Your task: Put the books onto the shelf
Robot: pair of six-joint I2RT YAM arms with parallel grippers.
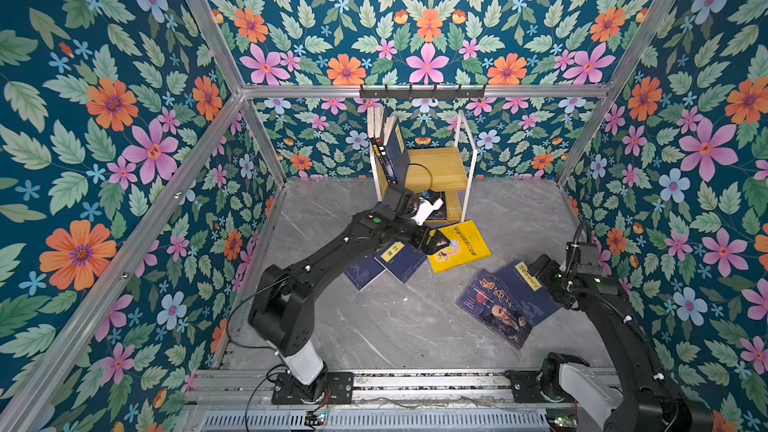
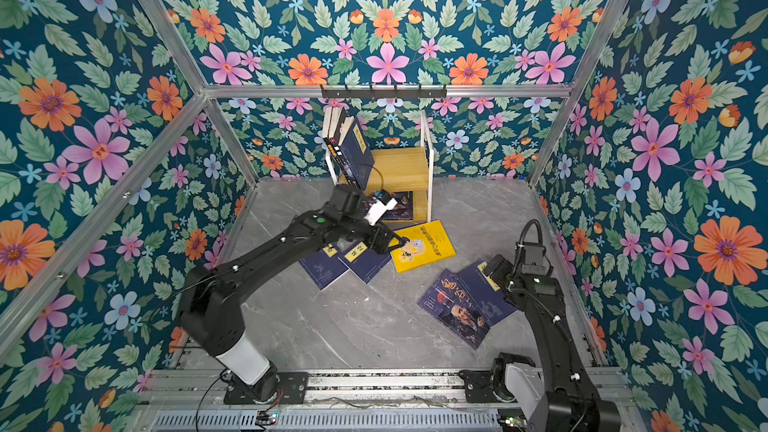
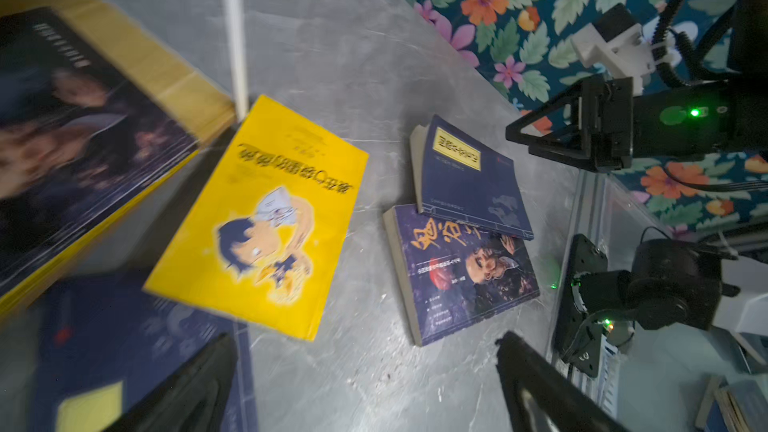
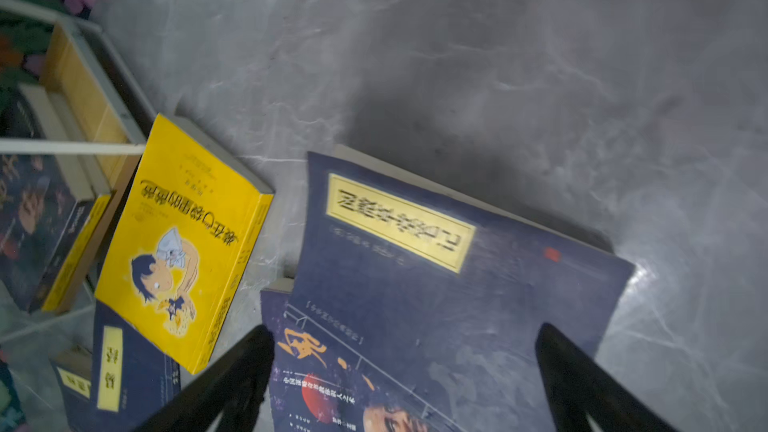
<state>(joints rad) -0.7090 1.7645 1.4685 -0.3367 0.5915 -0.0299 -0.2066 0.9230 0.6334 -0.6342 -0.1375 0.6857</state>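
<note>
Shelf (image 1: 440, 164): two light wood boards in a white frame, against the back wall.
Upright books (image 1: 388, 147): several, leaning at the top tier's left end.
Dark book (image 3: 83, 118): flat on the lower tier.
Yellow book (image 1: 457, 245): cartoon cover, face up on the floor just before the shelf.
Navy pair (image 1: 401, 265): overlapping, left of it.
Navy book (image 1: 530, 290): yellow label, lying across the purple book (image 1: 494, 313) with a bearded man, further right.
</note>
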